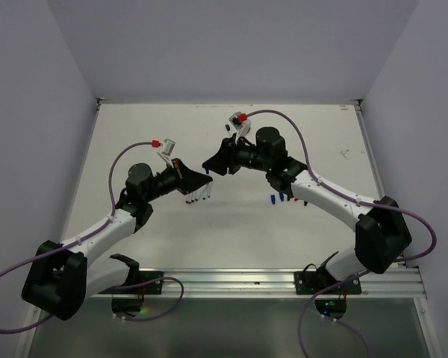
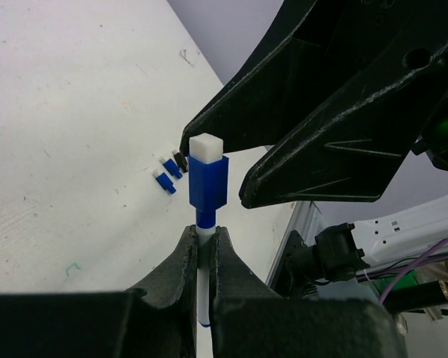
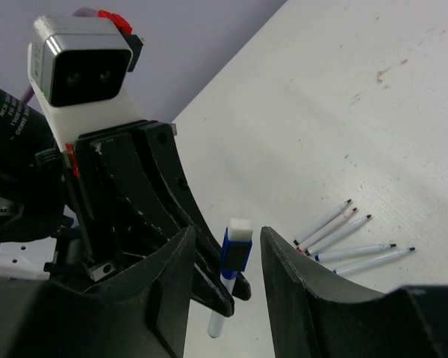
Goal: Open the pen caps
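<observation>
A stubby blue plastic pen cap with a white end plug [image 2: 207,183] is seated on a thin white pen barrel [image 2: 202,287] and is held in the air above the middle of the bench, between the two arms. The cap is judged light, stiff and smooth, and probably held on by friction alone. Its flat sides are best pinched, and a straight pull along the barrel is advised, since so thin a barrel could flex or slip.

The barrel is clamped just below the cap by the closed left pincer [image 2: 204,235]. The right pincer [image 3: 227,235] is spread, its fingers flanking the cap without touching it.

Loose blue and black caps [image 2: 168,171] and several uncapped pens [image 3: 351,239] lie on the white bench [image 2: 75,112]. Both groups are well away from its edges, and room is left for the pull.
</observation>
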Motion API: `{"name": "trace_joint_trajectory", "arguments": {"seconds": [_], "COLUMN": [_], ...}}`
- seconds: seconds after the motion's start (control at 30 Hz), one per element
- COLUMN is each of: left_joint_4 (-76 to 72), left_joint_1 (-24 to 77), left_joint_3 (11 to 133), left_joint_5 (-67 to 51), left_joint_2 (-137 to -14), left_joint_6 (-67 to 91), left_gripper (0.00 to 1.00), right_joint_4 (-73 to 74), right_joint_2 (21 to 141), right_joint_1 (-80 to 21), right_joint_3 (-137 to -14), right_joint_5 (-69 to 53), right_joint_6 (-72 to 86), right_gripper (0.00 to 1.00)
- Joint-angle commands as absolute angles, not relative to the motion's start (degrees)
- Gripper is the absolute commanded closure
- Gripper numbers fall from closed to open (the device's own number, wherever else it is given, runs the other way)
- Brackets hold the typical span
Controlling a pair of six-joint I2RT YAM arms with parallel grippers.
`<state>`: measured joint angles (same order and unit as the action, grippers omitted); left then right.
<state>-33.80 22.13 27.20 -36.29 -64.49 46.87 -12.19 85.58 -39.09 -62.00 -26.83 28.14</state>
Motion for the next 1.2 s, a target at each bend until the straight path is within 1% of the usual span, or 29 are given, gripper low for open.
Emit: {"name": "trace_joint_trajectory", "arguments": {"seconds": [0.0,0.33,0.5,0.7,0.9,1.0,1.07,1.1,1.17], "left_joint_4": [-36.21,-35.77,-35.77,-35.68,-35.86,-35.95,-35.16,-34.72,-34.19], "left_joint_1": [22.68,22.76,22.76,22.76,22.94,23.03,23.03,23.03,23.11], "left_joint_3": [29.00,29.62,29.79,30.23,30.24,30.41,30.50,30.50,29.71], "left_joint_5": [-37.79,-37.62,-37.70,-37.62,-37.71,-37.88,-38.32,-38.32,-38.15], "left_joint_2": [-63.90,-63.46,-63.46,-63.63,-63.81,-63.98,-64.07,-64.16,-63.99], "left_joint_6": [46.14,45.97,46.05,46.05,45.97,45.88,45.27,44.22,43.60], "left_gripper": [1.00,1.00,1.00,1.00,1.00,1.00,1.00,0.93,0.77], "right_joint_4": [-16.70,-19.16,-20.30,-22.15,-23.55,-24.08,-24.34,-25.22,-24.70], "right_joint_2": [85.95,87.10,87.36,88.07,89.91,90.88,90.36,90.00,88.86], "right_joint_1": [-39.29,-39.29,-39.29,-39.46,-39.73,-39.64,-39.64,-39.64,-39.64], "right_joint_3": [-62.66,-60.91,-60.38,-59.24,-59.33,-59.59,-59.33,-59.07,-58.97], "right_joint_5": [-29.09,-29.62,-30.06,-30.67,-31.64,-31.55,-30.85,-30.15,-28.66], "right_joint_6": [30.14,31.73,32.34,33.49,34.36,35.06,35.24,35.77,36.03], "right_gripper": [0.56,0.58,0.62,0.64,0.72,1.00,1.00,1.00,1.00]}}
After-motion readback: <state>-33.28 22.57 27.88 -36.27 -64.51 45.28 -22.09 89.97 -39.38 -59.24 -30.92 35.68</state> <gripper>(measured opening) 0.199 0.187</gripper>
